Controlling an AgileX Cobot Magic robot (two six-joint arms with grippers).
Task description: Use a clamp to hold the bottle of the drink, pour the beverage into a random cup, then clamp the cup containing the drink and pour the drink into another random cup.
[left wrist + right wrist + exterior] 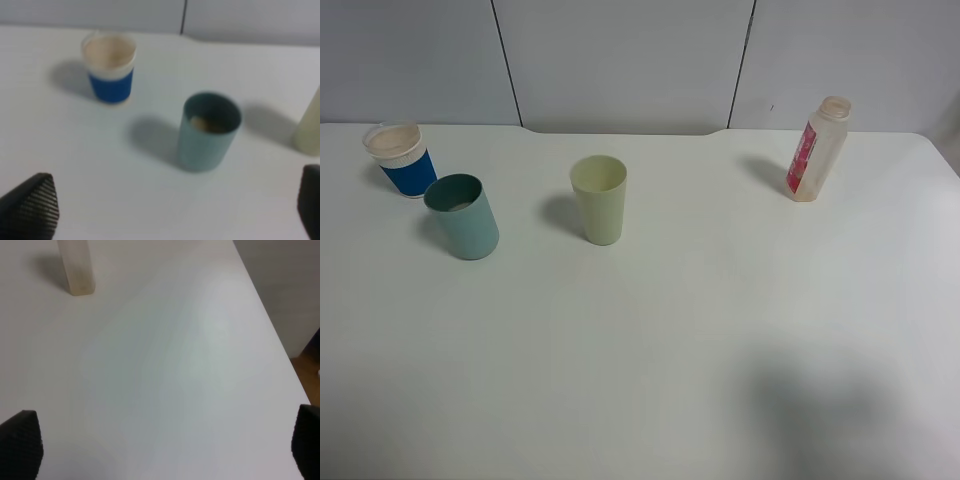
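Note:
A clear bottle with a red label [817, 150] stands uncapped at the far right of the white table [700, 330]; its base shows in the right wrist view [76, 267]. A teal cup [463, 216] stands at the left, with something pale in its bottom [209, 131]. A pale green cup [599, 199] stands near the middle; its edge shows in the left wrist view [309, 127]. A blue cup with a clear top [401, 159] stands at the far left [110, 66]. My left gripper [175, 207] is open and empty, short of the teal cup. My right gripper [165, 445] is open and empty, well short of the bottle.
The table's right edge [270, 325] runs close to the right gripper, with floor beyond. A grey panelled wall [620, 60] stands behind the table. Neither arm shows in the high view; a faint shadow [820, 410] lies on the near right of the table.

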